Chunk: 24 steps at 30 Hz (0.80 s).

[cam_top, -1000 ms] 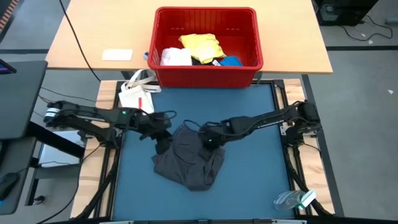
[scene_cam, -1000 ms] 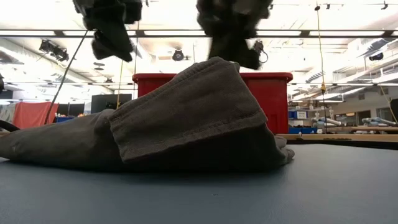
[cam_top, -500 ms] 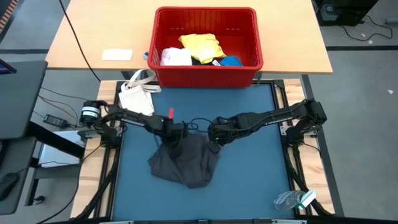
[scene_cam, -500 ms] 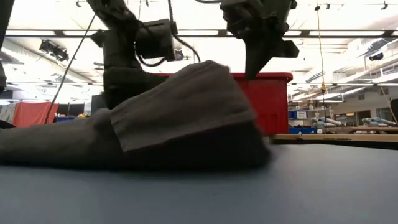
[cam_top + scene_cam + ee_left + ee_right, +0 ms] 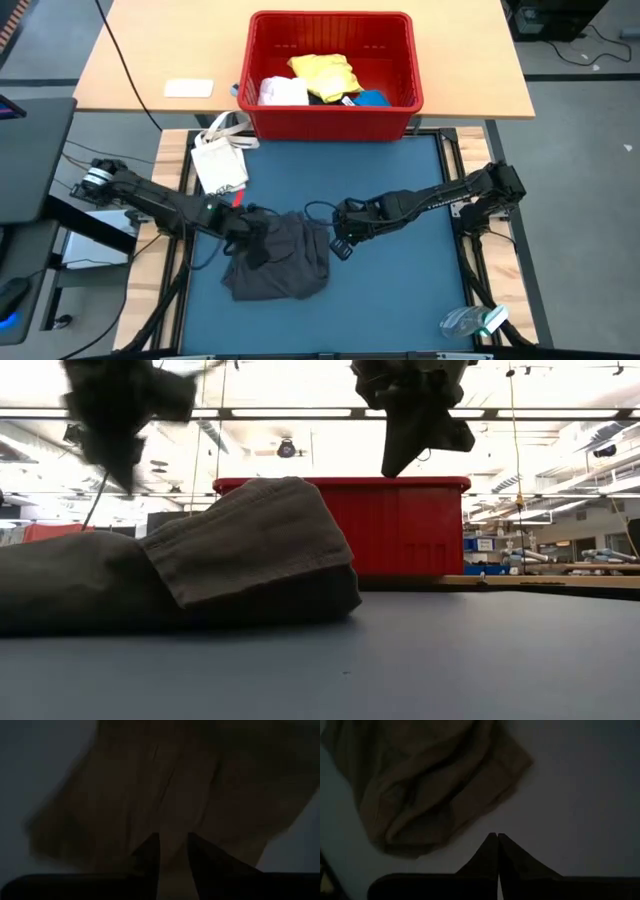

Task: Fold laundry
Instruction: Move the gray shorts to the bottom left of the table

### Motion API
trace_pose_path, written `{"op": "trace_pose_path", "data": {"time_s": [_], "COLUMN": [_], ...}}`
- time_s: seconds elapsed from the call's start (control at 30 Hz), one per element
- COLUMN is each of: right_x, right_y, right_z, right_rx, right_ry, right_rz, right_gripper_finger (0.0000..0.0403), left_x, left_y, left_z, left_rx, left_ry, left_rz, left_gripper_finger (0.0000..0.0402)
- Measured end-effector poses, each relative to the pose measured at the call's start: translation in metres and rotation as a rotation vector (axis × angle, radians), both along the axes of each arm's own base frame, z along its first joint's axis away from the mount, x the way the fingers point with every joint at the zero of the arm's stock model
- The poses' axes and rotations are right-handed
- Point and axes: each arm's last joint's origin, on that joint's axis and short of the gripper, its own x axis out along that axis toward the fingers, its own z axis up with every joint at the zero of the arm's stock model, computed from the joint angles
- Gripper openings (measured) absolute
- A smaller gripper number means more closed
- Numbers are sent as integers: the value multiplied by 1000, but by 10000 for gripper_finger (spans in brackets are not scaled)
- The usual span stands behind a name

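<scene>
Dark grey crumpled cloth garment [image 5: 278, 268] lying bunched on the blue table mat [image 5: 400, 300], toward half past eight of its centre.
The left gripper [image 5: 250, 238] hangs over the garment's ten o'clock edge, fingers slightly apart. The right gripper [image 5: 340, 244] hovers just off the garment's three o'clock side, fingers pressed together, holding nothing. A red plastic basket [image 5: 330, 122] with more laundry stands at twelve o'clock.

Red basket [image 5: 330, 118] at my blue mat's [image 5: 420, 290] far edge; white strap bag [image 5: 218, 160] beside it; clear plastic bag [image 5: 472, 322] near corner.
</scene>
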Motion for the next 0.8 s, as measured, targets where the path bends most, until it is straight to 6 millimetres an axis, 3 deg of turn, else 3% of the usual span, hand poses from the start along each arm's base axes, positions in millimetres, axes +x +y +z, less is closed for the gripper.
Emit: {"op": "trace_pose_path", "data": {"time_s": [0.17,0.47,0.67,0.8], "right_x": [-2,-32,-40,-41], "right_y": [2,11,11,13], "right_z": [2,25,24,24], "right_rx": [20,12,-30,-29], "right_ry": [-2,29,87,89], "right_rz": [-28,-103,-137,-135], "right_gripper_finger": [12,8,8,9], "left_x": [32,72,119,113], "left_y": [19,50,66,73], "left_z": [3,-59,-82,-78], "left_rx": [31,-48,-94,-146], "left_ry": [-196,-16,-314,-284], "left_rz": [-61,-78,-169,-109], "left_gripper_finger": [102,102,102,102]}}
